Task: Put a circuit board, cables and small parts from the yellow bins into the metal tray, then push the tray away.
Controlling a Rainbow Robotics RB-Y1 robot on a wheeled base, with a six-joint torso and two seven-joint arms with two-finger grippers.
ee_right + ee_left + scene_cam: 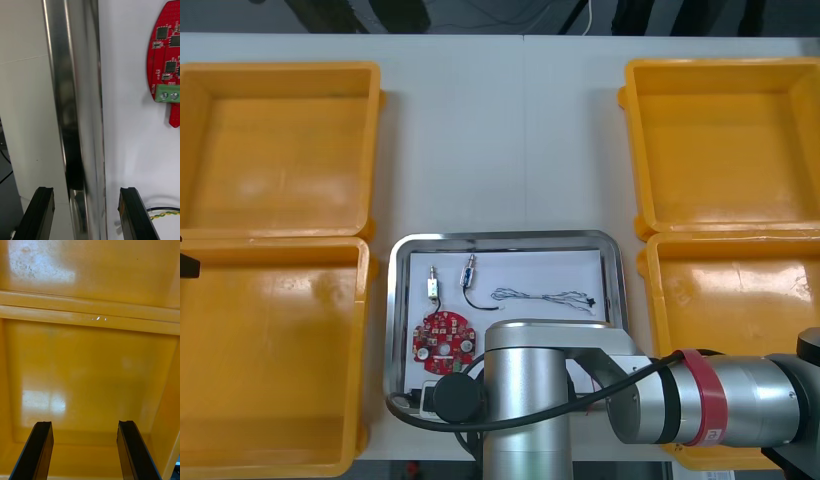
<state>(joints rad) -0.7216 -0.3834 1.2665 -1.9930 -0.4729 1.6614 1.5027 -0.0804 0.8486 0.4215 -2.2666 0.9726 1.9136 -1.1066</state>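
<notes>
- Right jaws stand apart and hold nothing. In the right wrist view they straddle the shiny rim of the metal tray point(75, 112): one finger point(42, 213) is on the tabletop point(22, 112) side, the other finger point(132, 213) is over the tray's white inside.
- That same view shows the edge of the red circuit board point(167, 56) with its green terminal block. A yellowish twisted cable point(165, 214) lies beside the inner finger.
- From the front view, the metal tray point(505, 236) sits between the yellow bins point(280, 150). It holds the circuit board point(443, 335), two small metal parts point(433, 283) and a thin cable point(545, 297).
- The right arm point(580, 400) covers the tray's near edge there, so the straddled rim and the yellowish cable are hidden.
- Left jaws are also apart, with nothing between them. In the left wrist view the fingers point(37, 450) hang over the floor of a yellow bin point(90, 371), with the rims of two bins beyond them.
</notes>
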